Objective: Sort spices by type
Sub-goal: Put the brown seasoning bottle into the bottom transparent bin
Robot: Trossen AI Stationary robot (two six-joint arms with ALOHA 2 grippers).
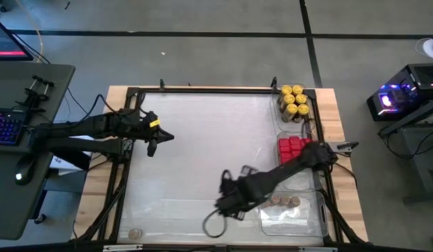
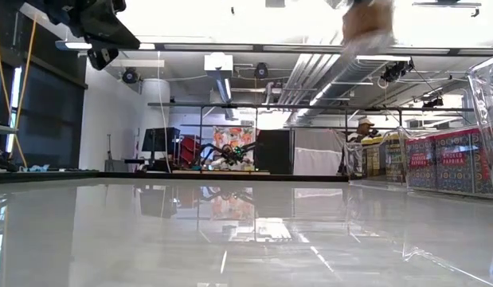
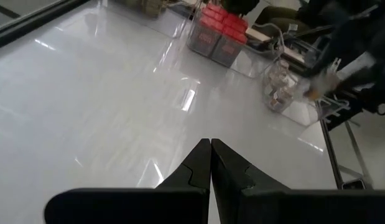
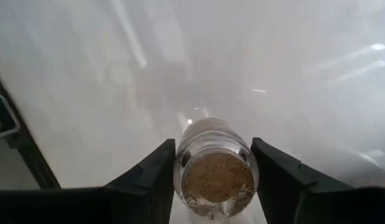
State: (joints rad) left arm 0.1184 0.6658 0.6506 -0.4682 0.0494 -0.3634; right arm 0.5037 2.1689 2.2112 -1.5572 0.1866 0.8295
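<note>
My right gripper [image 4: 214,155] hangs over the table's near middle [image 1: 229,190], shut on a small round glass jar [image 4: 216,168] with a brownish cork top. In the low view this jar [image 2: 365,20] is a blur high above the tabletop. More brown-topped jars [image 1: 282,201] stand in a clear tray at the near right. Red tins [image 1: 292,145] and yellow-lidded jars [image 1: 294,101] stand in trays behind it. One more small jar [image 1: 135,234] stands alone at the near left edge. My left gripper [image 1: 167,137] waits shut above the table's left part [image 3: 211,144]. My right gripper pinches the jar's glass wall [image 4: 180,163] between its two fingers [image 4: 156,177], one on each side just below the cork top [image 4: 218,175]. The fingers point down from above. The jar stays upright, top up, lifted clear of the table.
Clear plastic trays [image 1: 300,222] line the table's right side, and the red tins [image 2: 445,159] show at the right of the low view. A black frame [image 1: 125,168] edges the glossy white tabletop. Wide bare surface lies across the table's middle and left.
</note>
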